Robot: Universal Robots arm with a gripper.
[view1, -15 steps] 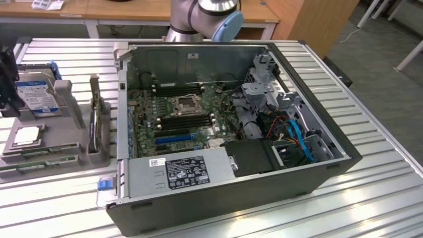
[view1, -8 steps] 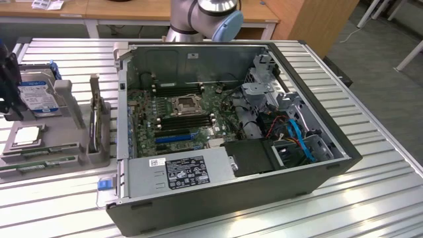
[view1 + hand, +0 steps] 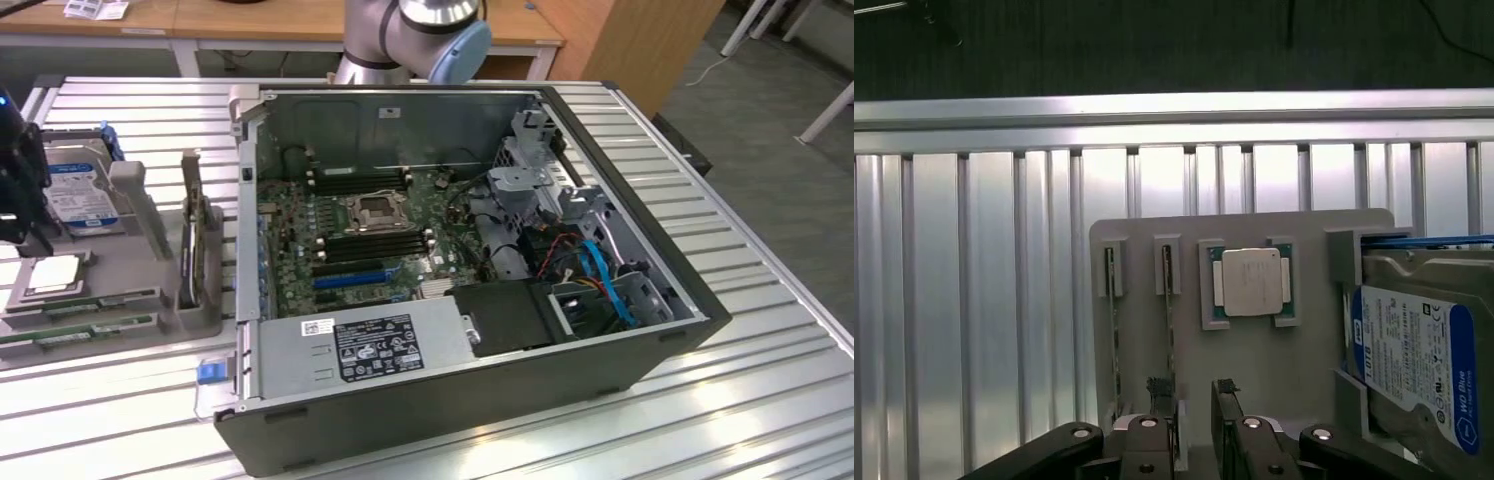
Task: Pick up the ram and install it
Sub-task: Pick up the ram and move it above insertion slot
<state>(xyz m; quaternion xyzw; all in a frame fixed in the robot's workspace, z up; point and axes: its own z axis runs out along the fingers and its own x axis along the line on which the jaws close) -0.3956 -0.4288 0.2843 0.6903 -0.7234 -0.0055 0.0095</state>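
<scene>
Tool [image 3: 1192,392] open, poised over grey fixture [image 3: 1309,240] on bench [image 3: 974,300]. Ram [image 3: 1170,320] stands on edge in slot beside CPU [image 3: 1254,283], off-centre to jaws. Rec: centre jaws over stick, descend square, grip mid-length.

You have an open computer case [image 3: 534,400] on the slatted metal table [image 3: 781,400]; beside it, a grey holder tray [image 3: 1304,380] carries a silver-topped processor [image 3: 1254,283] and a blue-labelled hard drive [image 3: 1409,350].

HDD [image 3: 1414,370] cut off by pic edge; ram [image 3: 1170,310] near end hidden behind tool [image 3: 1192,390].
</scene>
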